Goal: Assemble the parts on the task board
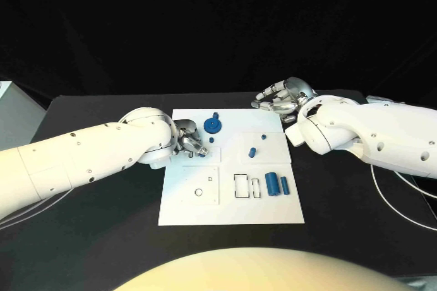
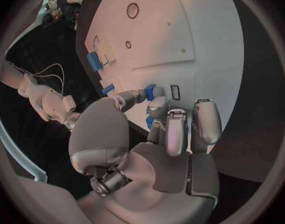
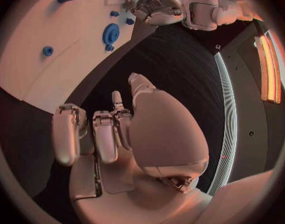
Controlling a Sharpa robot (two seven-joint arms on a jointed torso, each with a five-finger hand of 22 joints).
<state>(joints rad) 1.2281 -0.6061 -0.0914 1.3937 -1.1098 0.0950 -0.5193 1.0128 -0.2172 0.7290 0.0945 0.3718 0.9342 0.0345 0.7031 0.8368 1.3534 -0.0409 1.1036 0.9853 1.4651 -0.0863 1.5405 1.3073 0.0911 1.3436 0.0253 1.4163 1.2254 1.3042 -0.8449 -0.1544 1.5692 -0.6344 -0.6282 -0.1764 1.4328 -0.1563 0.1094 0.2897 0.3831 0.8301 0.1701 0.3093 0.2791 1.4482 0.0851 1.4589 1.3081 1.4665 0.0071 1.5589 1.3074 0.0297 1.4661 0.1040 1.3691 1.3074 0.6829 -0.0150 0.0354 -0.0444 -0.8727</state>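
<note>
Left robot hand point(image 1: 189, 144) pinches blue part point(image 2: 150, 91) | task board point(image 1: 231, 212) | right robot hand point(image 1: 284, 98) curled, empty

The left hand point(image 1: 189, 144) hovers over the task board point(image 1: 230, 214), a gear point(image 1: 213, 124) just beyond its fingertips. The right hand point(image 1: 284, 98) hangs off the board's far corner, two cylinders point(image 1: 278, 186) lying much nearer the robot than its fingers.

Left hand point(image 1: 189, 144) pinching small blue part point(image 2: 150, 91); right hand point(image 1: 284, 97) curled, holding nothing.

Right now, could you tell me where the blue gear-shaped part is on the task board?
In the head view, the blue gear lies near the task board's far edge, just beyond the left hand.
</note>
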